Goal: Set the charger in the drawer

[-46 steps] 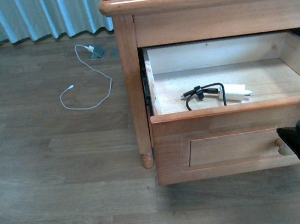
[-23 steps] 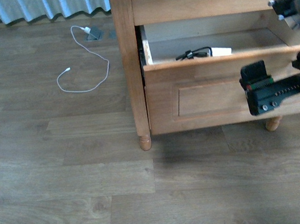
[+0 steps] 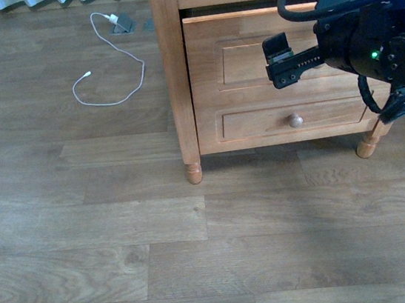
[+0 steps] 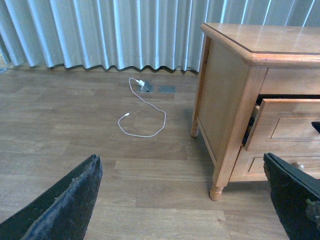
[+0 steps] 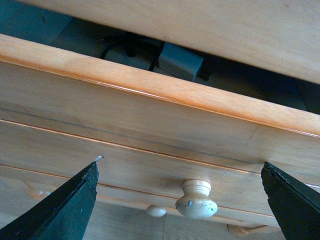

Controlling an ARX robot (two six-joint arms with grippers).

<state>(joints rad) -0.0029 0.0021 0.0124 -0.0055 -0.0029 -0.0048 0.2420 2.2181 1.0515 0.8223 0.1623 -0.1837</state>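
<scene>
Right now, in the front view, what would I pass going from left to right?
Thin white cable on the floor → cabinet's front leg → drawer, almost shut → right gripper in front of it → the arm's dark body.

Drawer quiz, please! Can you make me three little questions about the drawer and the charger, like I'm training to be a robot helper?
1. True or false: the drawer is pulled all the way out.
2. Pick one. Where is the charger? A: beside the curtain. B: inside the drawer, seen through the narrow gap at its top. C: on top of the cabinet.
3. Fill the gap: the thin white cable lies on the ____.

Key: 1 false, since only a narrow gap is left open. 2 B. 3 floor.
</scene>
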